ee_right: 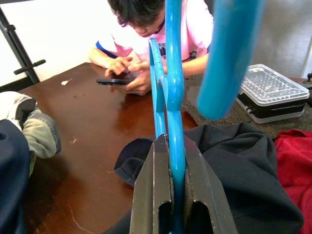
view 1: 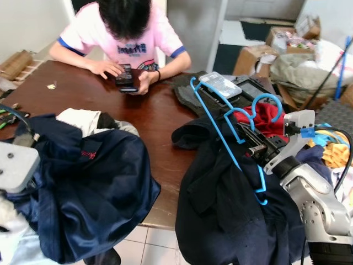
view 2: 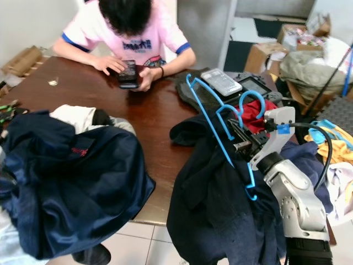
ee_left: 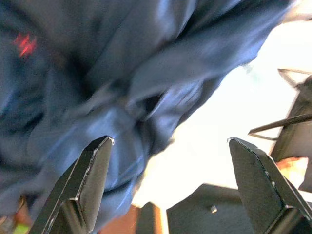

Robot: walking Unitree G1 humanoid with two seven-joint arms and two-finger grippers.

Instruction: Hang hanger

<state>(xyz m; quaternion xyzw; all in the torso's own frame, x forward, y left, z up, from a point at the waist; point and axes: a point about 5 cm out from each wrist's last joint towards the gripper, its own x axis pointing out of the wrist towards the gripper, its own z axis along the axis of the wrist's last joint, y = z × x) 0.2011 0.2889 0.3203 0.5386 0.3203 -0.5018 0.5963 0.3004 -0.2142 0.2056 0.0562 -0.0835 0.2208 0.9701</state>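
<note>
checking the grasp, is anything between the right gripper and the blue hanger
Nothing visible: the right gripper is already shut on the blue hanger, its fingers pressed against the plastic, above the dark garment.

Head cameras downward over table

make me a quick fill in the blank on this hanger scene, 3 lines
1. The right gripper is shut on a hanger coloured ____.
2. The left gripper has its fingers ____, in front of the navy jacket.
3. The person at the brown table is holding a ____.

Missing words: blue; open; phone
</note>
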